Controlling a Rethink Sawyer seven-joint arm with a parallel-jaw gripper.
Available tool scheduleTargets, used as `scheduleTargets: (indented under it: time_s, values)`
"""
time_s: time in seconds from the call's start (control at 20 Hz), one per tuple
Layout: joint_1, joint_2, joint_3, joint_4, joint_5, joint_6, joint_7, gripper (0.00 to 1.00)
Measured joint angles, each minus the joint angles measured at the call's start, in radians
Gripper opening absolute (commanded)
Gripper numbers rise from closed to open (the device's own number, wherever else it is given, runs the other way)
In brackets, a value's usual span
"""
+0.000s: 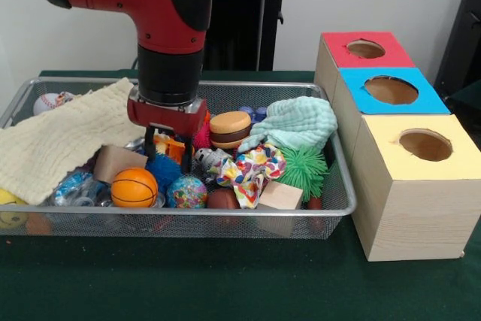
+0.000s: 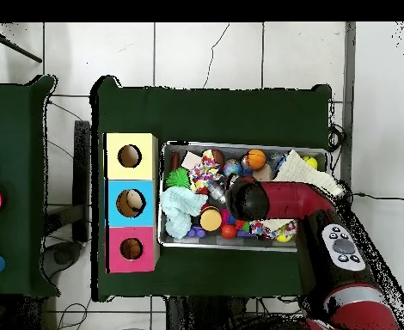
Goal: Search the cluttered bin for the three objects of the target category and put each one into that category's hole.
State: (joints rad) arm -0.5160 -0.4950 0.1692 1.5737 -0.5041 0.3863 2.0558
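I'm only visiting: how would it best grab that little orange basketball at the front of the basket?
Judging by the pictures, from straight above, jaws across the orange basketball's widest middle. It is round, its top is bare, and toys crowd its sides.

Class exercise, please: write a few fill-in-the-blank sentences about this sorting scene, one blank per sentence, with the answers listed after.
1. The wire mesh bin stands on a dark ____ table cover.
2. The wooden box nearest the front camera has a ____ top.
3. The gripper hangs over the ____.
4. The orange basketball lies inside the ____.

Answers: green; yellow; bin; bin
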Motion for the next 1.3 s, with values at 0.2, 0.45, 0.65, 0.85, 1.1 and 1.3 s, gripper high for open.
scheduleTargets:
  time_s: [0.2,0.45,0.65,0.85,1.1,1.3]
  values:
    - [0.0,-0.023,0.0,0.016,0.0,0.0,0.0,1.0]
    - [0.0,-0.044,-0.004,0.033,0.0,0.0,0.0,1.0]
    - [0.002,-0.042,-0.017,0.044,0.0,0.0,0.0,1.0]
    - [0.008,-0.035,-0.033,0.048,0.0,0.0,0.0,1.0]
    - [0.025,-0.005,-0.068,0.048,-0.013,-0.009,0.0,1.0]
    - [0.037,0.026,-0.085,0.048,-0.027,-0.019,0.0,1.0]
